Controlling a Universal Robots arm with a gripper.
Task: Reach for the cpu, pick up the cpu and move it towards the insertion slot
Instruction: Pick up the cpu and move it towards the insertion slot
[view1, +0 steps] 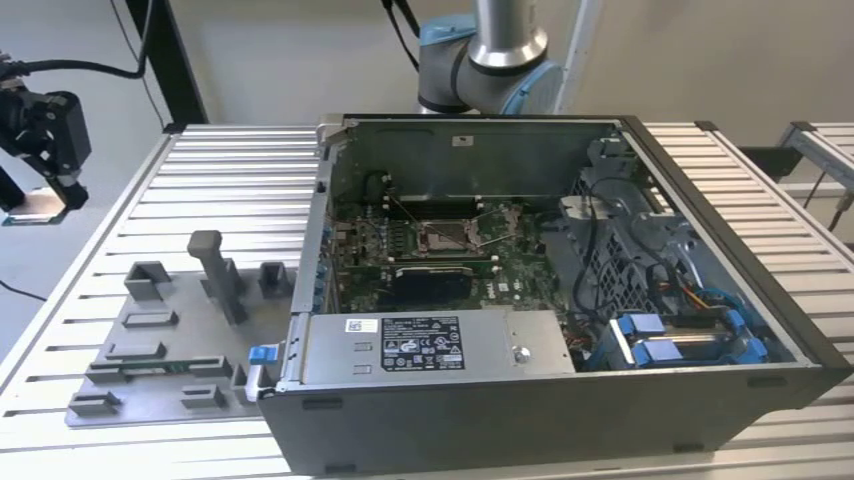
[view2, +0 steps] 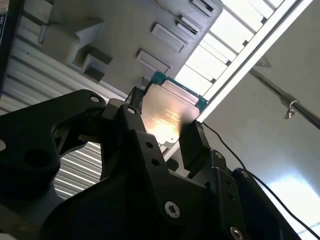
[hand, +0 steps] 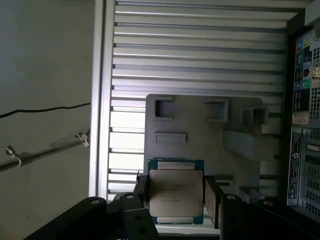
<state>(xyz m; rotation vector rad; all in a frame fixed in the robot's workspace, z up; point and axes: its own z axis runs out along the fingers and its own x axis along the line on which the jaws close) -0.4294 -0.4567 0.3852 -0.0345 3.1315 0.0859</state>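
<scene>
The cpu (hand: 176, 192), a flat square chip with a pale metal top and a green edge, sits between my gripper's (hand: 176, 199) black fingers (hand: 141, 192), which are shut on two of its opposite sides. In the second wrist view the cpu (view2: 167, 116) shines in the gripper (view2: 164, 125). In the exterior view the gripper (view1: 40, 200) hangs beyond the table's edge at the exterior view's left, holding the cpu (view1: 32, 206) in the air. The insertion slot (view1: 445, 237), a square socket with a silver frame, lies on the motherboard inside the open computer case (view1: 534, 410), far from the gripper.
A grey fixture plate (view1: 174, 340) with raised blocks and a tall post (view1: 214, 270) lies on the slatted table (view1: 227, 170) between gripper and case. The same plate (hand: 200, 130) lies below the chip. The arm's base (view1: 481, 60) stands behind the case. A cable (hand: 45, 111) runs along the floor.
</scene>
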